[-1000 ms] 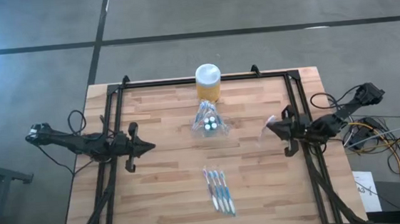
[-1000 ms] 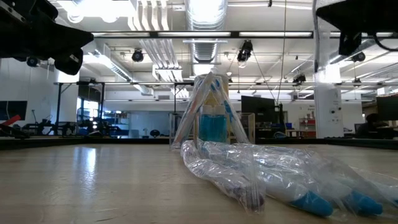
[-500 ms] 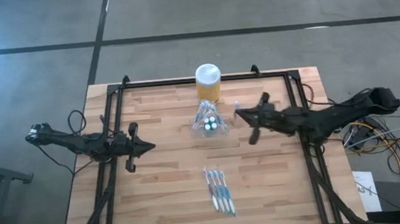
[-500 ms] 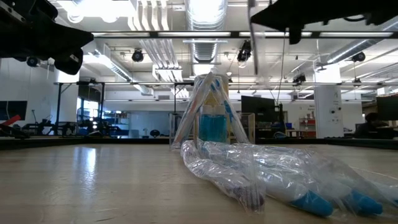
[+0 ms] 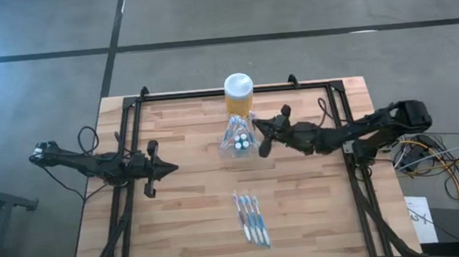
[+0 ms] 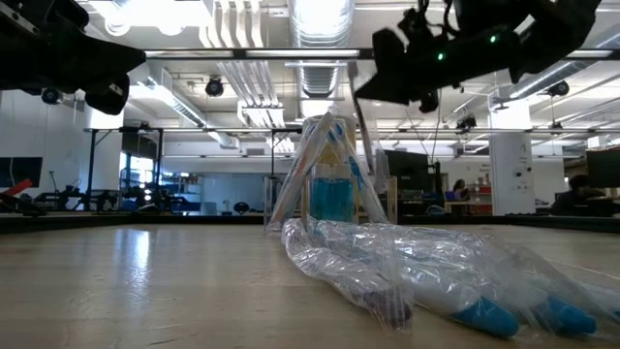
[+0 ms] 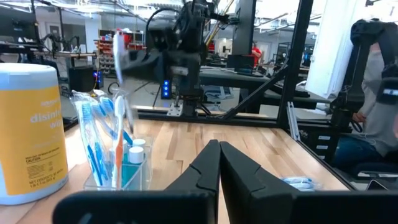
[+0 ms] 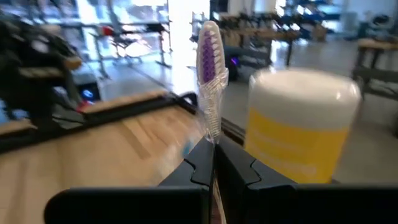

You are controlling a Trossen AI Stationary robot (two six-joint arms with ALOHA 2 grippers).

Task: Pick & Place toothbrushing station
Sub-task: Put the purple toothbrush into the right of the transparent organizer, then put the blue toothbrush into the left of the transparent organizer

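The toothbrushing station (image 5: 240,141), a small clear holder with several blue toothbrushes standing in it, sits at the table's far middle, just in front of a yellow jar (image 5: 239,95). My right gripper (image 5: 257,130) reaches in level from the table's right side, right beside the holder (image 7: 118,162) and higher than it in the low view. It is shut on a clear toothbrush (image 8: 210,74) with purple bristles. My left gripper (image 5: 172,169) waits shut at the table's left side, holding nothing. My right gripper pinches the toothbrush's clear handle (image 8: 213,132) between its two fingers. The fingers come level from the table's right side and lie across the brush. The brush stands about upright, lifted clear of the table, its bristle head (image 8: 208,40) sticking out past the fingers.
A clear bag of toothbrushes (image 5: 251,219) lies on the wood near the table's front middle. Black frame rails (image 5: 125,153) run along the left, right and far edges. A person (image 7: 373,93) shows beyond the table in the left wrist view.
My right gripper has swung from the table's right edge toward the left, over to the holder, carrying the toothbrush with it and staying shut. The holder, the jar and the bag have kept their places.
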